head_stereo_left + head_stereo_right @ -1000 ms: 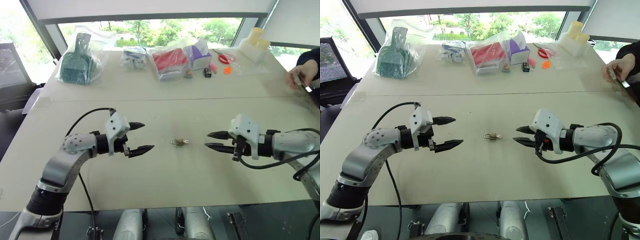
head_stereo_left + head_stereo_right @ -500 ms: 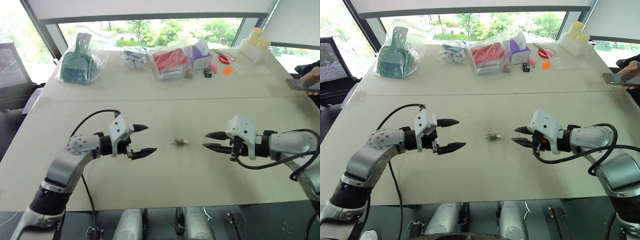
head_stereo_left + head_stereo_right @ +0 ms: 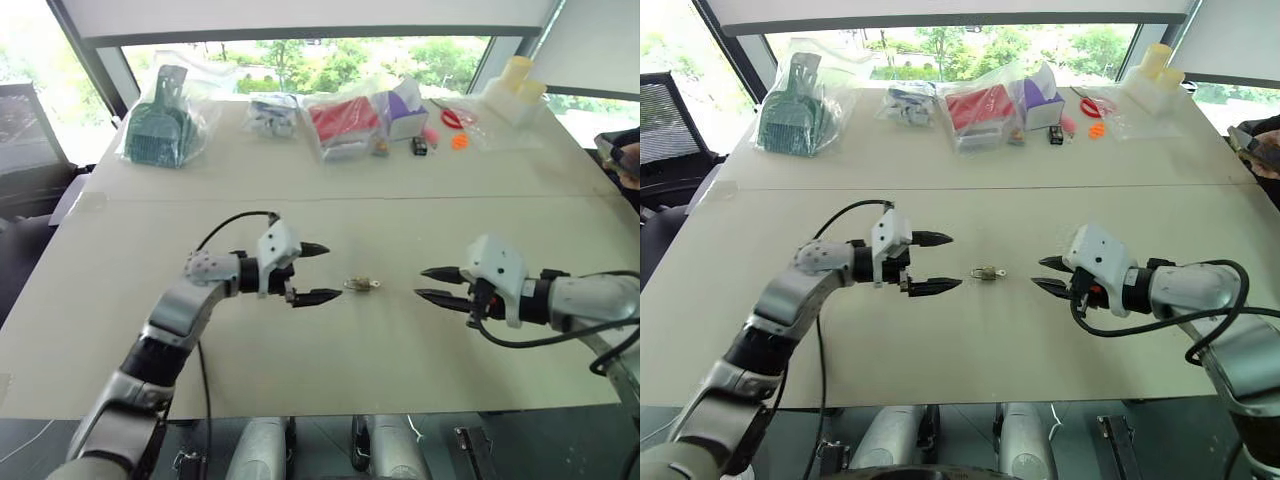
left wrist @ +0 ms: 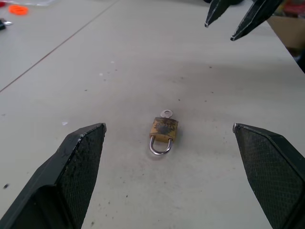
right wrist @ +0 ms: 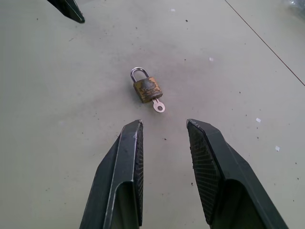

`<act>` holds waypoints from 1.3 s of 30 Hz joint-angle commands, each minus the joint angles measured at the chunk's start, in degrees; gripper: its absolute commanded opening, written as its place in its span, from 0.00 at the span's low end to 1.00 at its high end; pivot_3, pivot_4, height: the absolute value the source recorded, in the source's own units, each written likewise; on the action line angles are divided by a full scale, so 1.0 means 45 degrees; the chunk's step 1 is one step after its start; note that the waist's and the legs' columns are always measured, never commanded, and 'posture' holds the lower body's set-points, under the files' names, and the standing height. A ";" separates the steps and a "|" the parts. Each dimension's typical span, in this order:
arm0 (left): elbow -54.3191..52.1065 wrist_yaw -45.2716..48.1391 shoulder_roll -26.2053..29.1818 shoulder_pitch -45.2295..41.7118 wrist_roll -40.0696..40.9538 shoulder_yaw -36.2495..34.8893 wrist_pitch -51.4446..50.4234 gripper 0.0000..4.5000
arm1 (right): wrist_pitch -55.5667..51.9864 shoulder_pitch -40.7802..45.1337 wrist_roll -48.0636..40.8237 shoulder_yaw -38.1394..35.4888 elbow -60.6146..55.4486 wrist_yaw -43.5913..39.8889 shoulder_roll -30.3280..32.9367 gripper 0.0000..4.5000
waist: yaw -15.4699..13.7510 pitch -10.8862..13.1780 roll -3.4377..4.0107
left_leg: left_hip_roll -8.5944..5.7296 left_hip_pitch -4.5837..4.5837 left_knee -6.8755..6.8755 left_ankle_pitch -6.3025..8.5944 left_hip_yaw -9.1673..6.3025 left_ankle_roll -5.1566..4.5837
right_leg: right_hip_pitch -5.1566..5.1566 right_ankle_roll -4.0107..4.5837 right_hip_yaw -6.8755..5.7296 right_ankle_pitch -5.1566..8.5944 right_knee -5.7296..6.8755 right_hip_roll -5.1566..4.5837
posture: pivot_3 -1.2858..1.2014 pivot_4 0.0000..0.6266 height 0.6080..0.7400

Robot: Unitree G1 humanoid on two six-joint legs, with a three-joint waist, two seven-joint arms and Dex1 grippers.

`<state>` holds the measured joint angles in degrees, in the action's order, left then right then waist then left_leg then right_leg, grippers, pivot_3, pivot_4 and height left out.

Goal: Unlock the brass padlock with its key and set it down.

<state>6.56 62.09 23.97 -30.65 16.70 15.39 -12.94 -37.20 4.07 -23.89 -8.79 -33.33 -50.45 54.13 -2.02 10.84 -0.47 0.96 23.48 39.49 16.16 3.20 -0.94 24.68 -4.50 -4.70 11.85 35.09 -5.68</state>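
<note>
Head overview; wrists near padlock

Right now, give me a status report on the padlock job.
Left gripper jaws wide open, right gripper partly open, both empty. Brass padlock flat on table between them, key inserted. Nothing in the way.

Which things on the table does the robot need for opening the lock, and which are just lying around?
For the job:
- padlock, lying flat on the table
- key, stuck in the padlock's bottom
- left gripper, open
- right gripper, partly open

Just lying about, at the far edge:
- green scoop in a bag
- red packet in a bag
- purple box
- scissors
</note>
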 commanded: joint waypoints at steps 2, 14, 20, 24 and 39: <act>0.2383 0.1007 -0.0621 -0.0887 -0.0842 0.0532 0.2272 0.99 | -0.0262 -0.0360 -0.0206 -0.0789 -0.0891 0.0400 0.0021 0.32 | -0.0058 0.0000 -0.0001 | -0.0001 0.0000 0.0001 0.0000 -0.0003 0.0000 | 0.0001 0.0001 -0.0002 -0.0001 0.0001 0.0000 | 0.52 0.24 1.00; 0.7892 0.1846 -0.2590 -0.3016 -0.2230 0.0660 0.5649 0.99 | -0.1058 -0.1910 -0.0408 -0.2000 -0.2385 0.1281 -0.0127 0.32 | -0.0058 0.0002 -0.0005 | 0.0002 0.0013 0.0011 0.0001 -0.0013 -0.0005 | -0.0002 -0.0004 -0.0009 -0.0004 -0.0003 -0.0009 | 0.52 0.24 1.00; 0.9201 0.1779 -0.3064 -0.3517 -0.2702 0.0565 0.6331 0.99 | -0.1136 -0.1865 -0.0421 -0.1973 -0.2437 0.1447 -0.0086 0.32 | -0.0083 0.0002 -0.0007 | 0.0002 0.0013 0.0013 0.0001 -0.0015 -0.0005 | -0.0003 -0.0005 -0.0010 -0.0004 -0.0001 -0.0010 | 0.52 0.24 1.00; 0.9797 0.1587 -0.3219 -0.3714 -0.2920 0.0482 0.6642 0.99 | -0.1096 -0.1794 -0.0408 -0.1879 -0.2369 0.1491 -0.0052 0.32 | -0.0079 0.0001 -0.0007 | 0.0002 0.0016 0.0018 0.0002 -0.0018 -0.0006 | -0.0004 -0.0007 -0.0011 -0.0005 -0.0001 -0.0010 | 0.52 0.24 1.00; 1.0097 0.1354 -0.3342 -0.3739 -0.3317 0.0144 0.6843 0.17 | -0.0714 -0.1109 -0.0042 -0.0972 -0.1930 0.1522 0.0002 0.32 | -0.0073 -0.0001 -0.0009 | 0.0002 0.0014 0.0039 0.0002 -0.0033 -0.0007 | -0.0021 -0.0008 -0.0019 -0.0006 0.0001 -0.0014 | 0.52 0.24 1.00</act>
<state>53.08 68.01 8.24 -47.53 2.18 16.68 17.84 -41.86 -1.80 -24.82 -13.34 -41.91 -43.75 53.83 -2.35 10.84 -0.51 0.97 23.55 39.66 16.17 3.05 -0.97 24.58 -4.54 -4.79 11.82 35.09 -5.74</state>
